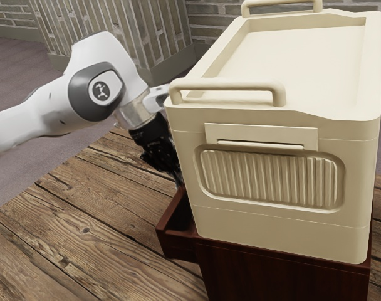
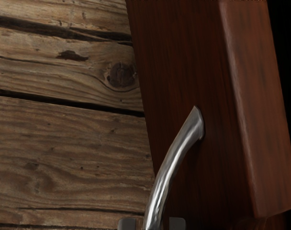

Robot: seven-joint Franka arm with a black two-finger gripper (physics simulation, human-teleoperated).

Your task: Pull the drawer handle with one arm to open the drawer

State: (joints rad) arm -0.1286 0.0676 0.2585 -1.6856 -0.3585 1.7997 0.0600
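gripper: black, pointing down (image 1: 178, 180), at the pulled-out drawer's outer side; fingers apart
grip: in the wrist view the gripper (image 2: 152, 224) has the handle between its fingertips, thin gap on each side where visible; not clamped there
handle: silver metal, shiny, curved bar (image 2: 169, 170); runs from between the fingertips to the drawer front, one mounting end seen
drawer front: flat dark red-brown wood, faint grain (image 2: 193, 57), just beyond the fingertips
drawer: same red-brown, open top (image 1: 178, 245), just below the gripper; sticks out of the cabinet, so partly open; inside dark
drawer rim: lighter, reddish edge (image 2: 253, 105), past the front from the gripper
cabinet: dark red-brown (image 1: 234, 276), further from the gripper than the drawer front, toward the exterior view's right
box: big, cream, ribbed panel, recessed top, two bar grips (image 1: 284, 229); on the cabinet, near the gripper
desk: worn brown planks, knots, dark cracks (image 1: 84, 238), under gripper and cabinet
arm: white and grey (image 1: 46, 110), from the exterior view's left
backdrop: brick wall (image 1: 215, 31), purplish floor (image 1: 15, 69), well apart from the gripper
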